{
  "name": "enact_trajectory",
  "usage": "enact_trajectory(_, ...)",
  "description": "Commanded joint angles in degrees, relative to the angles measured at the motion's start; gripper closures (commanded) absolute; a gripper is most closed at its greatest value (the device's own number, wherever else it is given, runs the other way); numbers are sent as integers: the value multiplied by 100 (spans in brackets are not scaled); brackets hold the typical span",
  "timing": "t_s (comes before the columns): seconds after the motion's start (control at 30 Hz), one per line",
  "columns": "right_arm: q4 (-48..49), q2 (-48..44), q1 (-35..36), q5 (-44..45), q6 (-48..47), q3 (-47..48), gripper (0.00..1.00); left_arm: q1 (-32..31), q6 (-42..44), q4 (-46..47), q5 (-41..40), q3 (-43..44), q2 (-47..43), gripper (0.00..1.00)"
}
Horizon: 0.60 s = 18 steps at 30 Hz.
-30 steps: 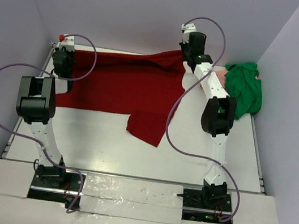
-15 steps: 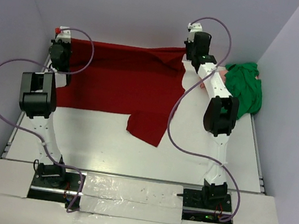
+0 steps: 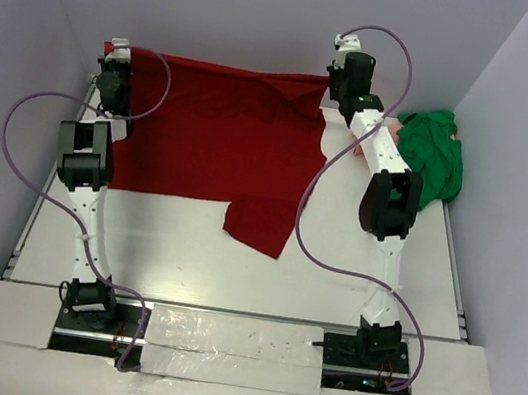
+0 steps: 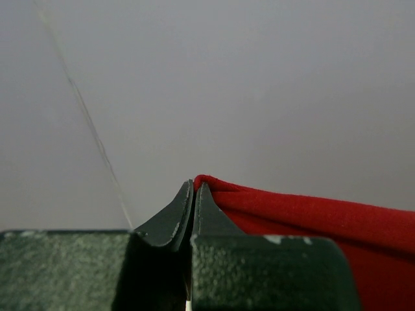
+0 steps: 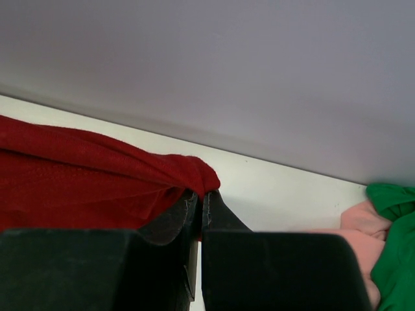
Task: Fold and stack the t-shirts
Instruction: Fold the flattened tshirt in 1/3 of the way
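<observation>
The large maroon t-shirt [image 3: 213,138] is stretched across the far half of the table, one sleeve [image 3: 261,226] pointing toward me. My left gripper [image 3: 123,54] is shut on its far left corner [image 4: 214,188]. My right gripper [image 3: 335,86] is shut on its far right corner [image 5: 194,172]. The top edge runs taut between them, lifted off the table. The green t-shirt [image 3: 431,157] lies crumpled at the far right, also in the right wrist view [image 5: 397,246]. The salmon-pink t-shirt [image 5: 363,223] lies partly under it, a bit showing from above [image 3: 454,131].
The white table [image 3: 233,263] has a metal rail [image 3: 458,281] along its right edge. Purple-grey walls [image 3: 236,0] stand close behind and on both sides. Purple cables [image 3: 19,146] loop off both arms.
Both grippers have moved toward the back wall and apart, pulling the maroon shirt's far edge up and straight. The shirt is now flatter and wider. The green shirt has not moved.
</observation>
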Motion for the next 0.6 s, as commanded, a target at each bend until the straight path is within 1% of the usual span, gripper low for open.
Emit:
enact_trajectory(0.0,104,-72,-82,155,30,-24,100,71,-67,133,-41,407,266,100)
enact_trajectory(0.3,-177,-133,-21,-38,127,-33,100,89,-120,-325,293,355,452,100)
enact_trajectory(0.57,-370,-256,49,-161,162,-235,100,159,-94,-317,399,-364,118,100)
